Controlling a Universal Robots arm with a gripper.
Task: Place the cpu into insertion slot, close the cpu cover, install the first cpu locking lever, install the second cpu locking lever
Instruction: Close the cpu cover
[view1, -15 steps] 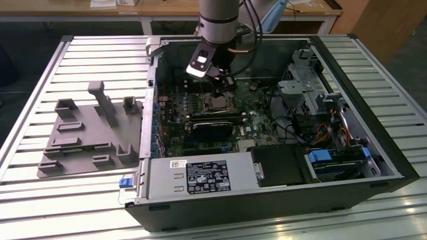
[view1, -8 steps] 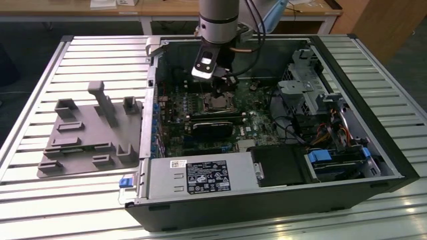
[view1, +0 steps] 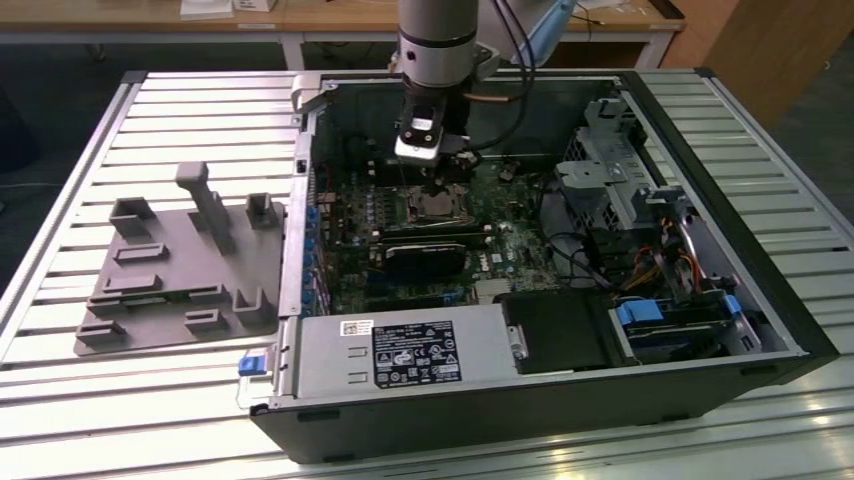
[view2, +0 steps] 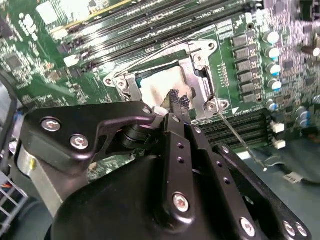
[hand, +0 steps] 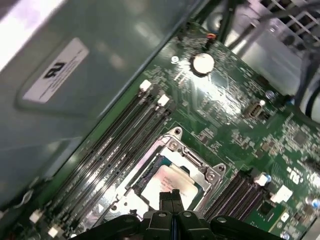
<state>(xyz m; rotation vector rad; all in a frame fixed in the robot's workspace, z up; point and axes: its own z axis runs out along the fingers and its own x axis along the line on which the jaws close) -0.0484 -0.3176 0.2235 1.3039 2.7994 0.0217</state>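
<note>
Nearest in the exterior view is the PC case (view1: 534, 410) on the slatted table (view1: 747, 100), w/ the boxy silver power supply (view1: 400, 355) along its near edge. A grey moulded fixture tray (view1: 174, 270) lies on the exterior view's left. Beyond the supply sits a black rectangular block (view1: 427, 258), then the insertion slot (view1: 434, 203) about mid-board. The gripper (view1: 438, 180) hangs right over the slot, the arm coming down from the far side.

In the second wrist view the cpu (view2: 160, 85) lies flat in the slot, a pale matte square. The cpu cover (view2: 199, 75), thin bright stamped metal, looks down around it, its window framing the chip. The 2 black fingers are pinched together w/ nothing between them that I can see. Their tips are on or just above the cpu face; I can't tell which.

A thin wire lever (view2: 240, 141) runs out from the socket corner over the dark memory slots and looks unlatched. So I judge we're at the cover/lever stage.

To do this well I'd keep any push light and square on the metal plate, not on the chip. The plate is springy and slick, so tips could skid. The wire is stiff but thin, so catch it near its bend.

Farther off in the first wrist view are green board, long glossy slots (hand: 115, 150) and a round coin cell (hand: 203, 62).
</note>
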